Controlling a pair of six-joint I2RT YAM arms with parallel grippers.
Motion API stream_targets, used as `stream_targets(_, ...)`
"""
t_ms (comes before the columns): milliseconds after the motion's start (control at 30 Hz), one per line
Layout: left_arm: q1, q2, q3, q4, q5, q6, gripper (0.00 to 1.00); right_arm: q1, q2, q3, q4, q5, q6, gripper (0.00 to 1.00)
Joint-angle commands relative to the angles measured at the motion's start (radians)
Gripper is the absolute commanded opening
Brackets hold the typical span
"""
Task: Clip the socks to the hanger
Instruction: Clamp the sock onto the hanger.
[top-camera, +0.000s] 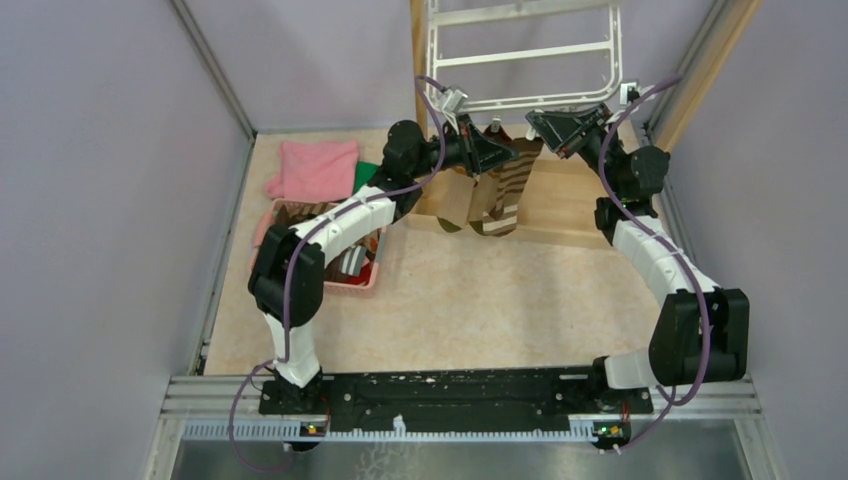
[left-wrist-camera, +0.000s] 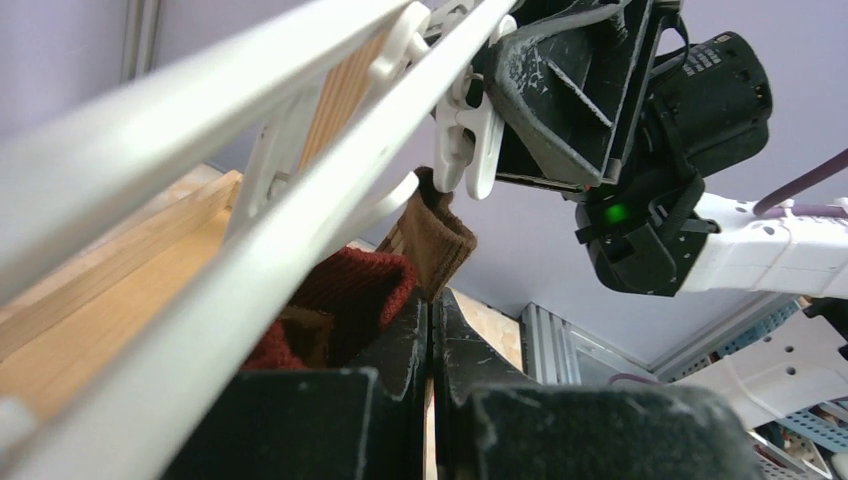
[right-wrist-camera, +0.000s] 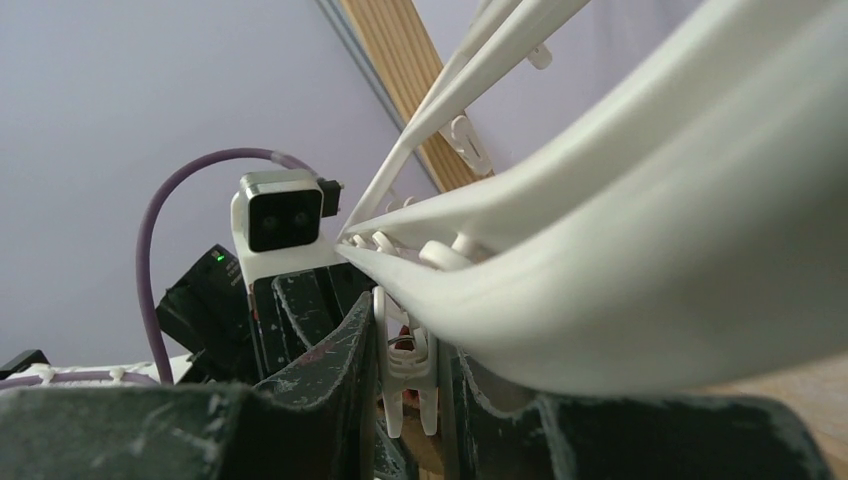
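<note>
The step in hand is the clipping itself: one sock is being brought up to a clip. In the top view the hanger (top-camera: 524, 53) stands at 12 o'clock of the table, and both claws meet just under its near rail.

The left claw (left-wrist-camera: 432, 330) is fully closed and pinches a brown sock (left-wrist-camera: 437, 238), whose ribbed cuff sticks up past the fingertips. A dark red sock (left-wrist-camera: 345, 295) is bunched just beside it at 9 o'clock, and I cannot tell whether that one is gripped too.

The clip (left-wrist-camera: 468, 135) hangs at 1 o'clock from the cuff, its lower tips right at the fabric. Whether they touch it is not clear. The right claw (right-wrist-camera: 405, 345) is closed part way, with one finger pressed on each side of that clip, apparently squeezing it. How far the clip's mouth gapes cannot be seen.

As I judge it, the next move is a short lift of the cuff toward 1 o'clock into the clip's mouth. The right claw would then ease off so the clip bites, and only after that would the left claw let go.

More socks lie in the pink basket (top-camera: 352, 287) at 9 o'clock
</note>
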Motion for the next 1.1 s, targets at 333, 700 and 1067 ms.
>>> stream_targets(333,0.016,0.033,0.055,0.102,0.017,-0.122,0.0,0.008,0.02,0.038,0.094,-0.054,0.03,0.0)
stream_targets(700,0.021,0.029,0.042,0.186,0.055,-0.207,0.0,0.009,0.02,0.037,0.08,-0.044,0.005,0.0)
stream_targets(1067,0.021,0.0,-0.011,0.12,0.054,-0.162,0.0,0.009,0.015,0.039,0.122,-0.042,0.02,0.0)
